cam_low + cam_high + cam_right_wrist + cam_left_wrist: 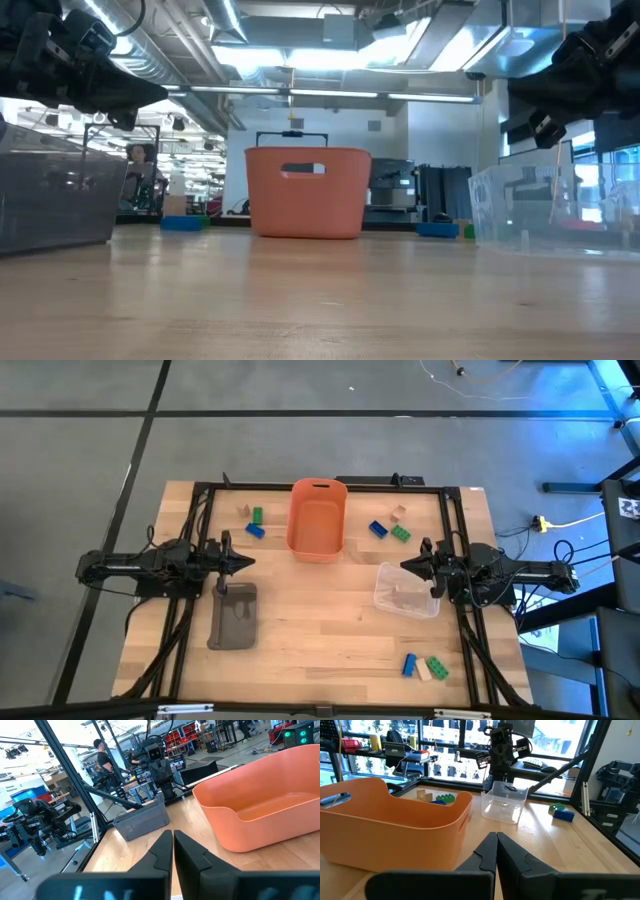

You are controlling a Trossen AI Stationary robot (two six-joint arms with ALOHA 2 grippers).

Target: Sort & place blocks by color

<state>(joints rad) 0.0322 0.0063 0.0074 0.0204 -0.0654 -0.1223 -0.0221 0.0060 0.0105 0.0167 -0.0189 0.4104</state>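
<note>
The blocks lie in three small groups on the table. A tan (243, 510), a green (258, 515) and a blue block (255, 531) lie far left. A blue (378, 529), a tan (398, 514) and a green block (401, 534) lie right of the orange bin (317, 519). A blue (409, 664), a tan (423, 671) and a green block (437, 667) lie near the front right. My left gripper (248, 561) is shut and level at the table's left. My right gripper (405, 566) is shut and level at the right. Neither touches anything.
The orange bin stands at the table's far middle. A clear plastic bin (407, 590) sits just in front of my right gripper. A grey tray (233, 615) lies below my left gripper. A black frame (200, 510) runs around the table. A person (103, 751) is in the room beyond.
</note>
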